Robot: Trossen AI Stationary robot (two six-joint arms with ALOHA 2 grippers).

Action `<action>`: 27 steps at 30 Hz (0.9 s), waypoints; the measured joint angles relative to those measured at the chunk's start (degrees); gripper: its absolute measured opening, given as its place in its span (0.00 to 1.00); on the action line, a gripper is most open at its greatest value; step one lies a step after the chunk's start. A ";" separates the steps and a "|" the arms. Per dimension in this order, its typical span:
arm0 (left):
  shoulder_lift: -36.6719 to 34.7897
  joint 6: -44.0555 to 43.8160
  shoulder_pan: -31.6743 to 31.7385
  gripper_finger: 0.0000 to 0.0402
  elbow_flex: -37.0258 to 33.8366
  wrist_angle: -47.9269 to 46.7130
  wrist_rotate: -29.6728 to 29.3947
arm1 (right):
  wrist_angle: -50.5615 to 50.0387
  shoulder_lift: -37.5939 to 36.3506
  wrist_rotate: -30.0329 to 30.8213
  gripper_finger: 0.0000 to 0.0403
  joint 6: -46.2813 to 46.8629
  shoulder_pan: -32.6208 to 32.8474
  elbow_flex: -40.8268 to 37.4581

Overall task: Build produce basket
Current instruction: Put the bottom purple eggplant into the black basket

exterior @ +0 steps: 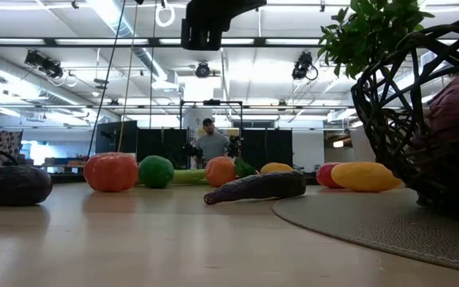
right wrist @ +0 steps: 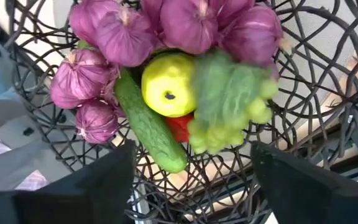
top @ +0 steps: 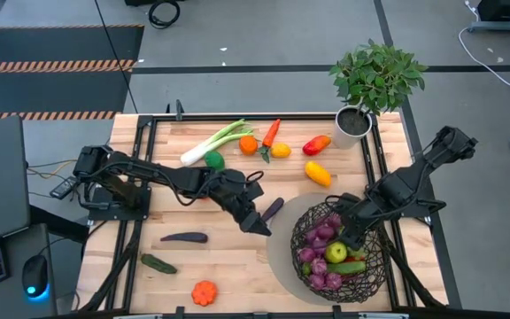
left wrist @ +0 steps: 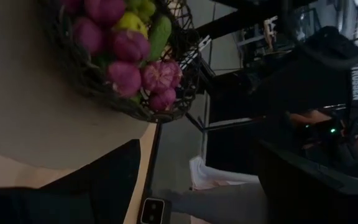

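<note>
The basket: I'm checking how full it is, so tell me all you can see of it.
The basket is a round bowl of dark woven wire, open mesh, upright on a grey round mat at the table's right front. It holds purple bulbs, a yellow-green apple, a cucumber, green grapes and something red underneath. The right tool hangs open over it, touching nothing.

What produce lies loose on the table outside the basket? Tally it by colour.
Green: 3, leek, lime, cucumber
Orange: 4, orange, carrot, two pumpkins
Yellow: 2, small fruit, yellow pepper
Red: 1, red pepper
Purple: 2, eggplants
Total: 12
</note>
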 joint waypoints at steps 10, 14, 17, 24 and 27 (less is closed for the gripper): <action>0.02 0.03 -1.53 0.78 -0.02 -3.97 -7.81 | 6.37 0.64 7.03 0.94 2.96 0.13 0.02; 0.02 -0.24 -2.79 0.78 -0.04 -16.90 -9.30 | 9.30 0.64 10.98 0.95 2.97 0.13 0.02; 0.03 -0.18 -4.29 0.78 -0.05 -28.74 -9.38 | 10.25 0.64 13.26 0.94 2.70 0.13 0.02; -1.44 7.61 -10.47 0.78 -0.04 -52.04 -9.76 | 12.35 0.64 16.22 0.94 0.16 0.13 0.02; -1.80 13.04 -14.70 0.78 -0.02 -62.15 -11.07 | 12.39 0.64 17.89 0.94 -0.20 0.13 0.04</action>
